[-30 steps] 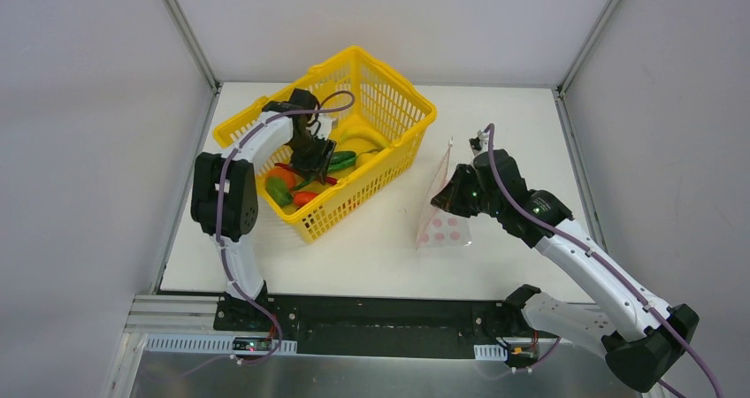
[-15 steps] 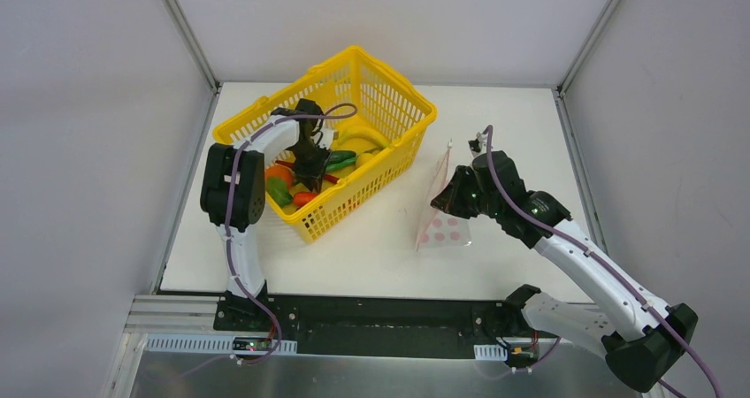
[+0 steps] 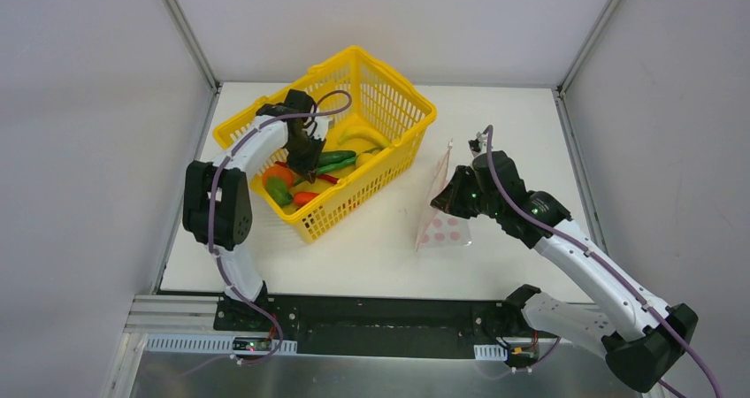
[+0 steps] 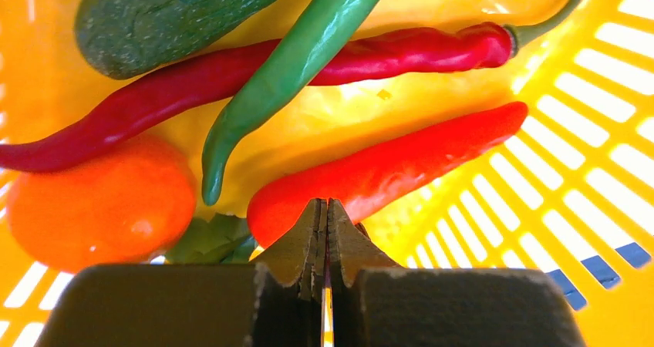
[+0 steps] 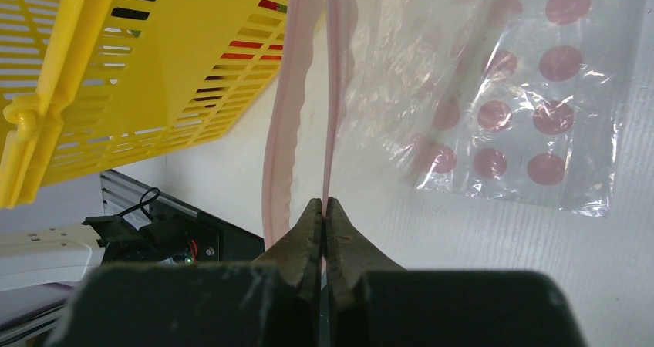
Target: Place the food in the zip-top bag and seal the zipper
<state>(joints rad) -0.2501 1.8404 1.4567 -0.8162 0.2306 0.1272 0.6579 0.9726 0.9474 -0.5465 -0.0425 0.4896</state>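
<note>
Surface: a flat white table (image 3: 495,124) enclosed by plain grey walls (image 3: 88,106). One yellow plastic basket (image 3: 394,97) with slotted sides stands at the left rear and contains the food (image 3: 336,159). Seen from the left wrist: two glossy red chilies (image 4: 401,162), one long green pepper (image 4: 293,62), one round orange fruit (image 4: 100,200) and one rough dark-green piece (image 4: 162,15).

The left gripper (image 4: 325,208) is inside the basket with its jaws pressed together, tips beside a red chili. The right gripper (image 5: 324,208) pinches the pink zipper (image 5: 281,131) of one clear, pink-dotted bag (image 5: 540,92). The bag is right of the basket, its lower edge on the table.
</note>
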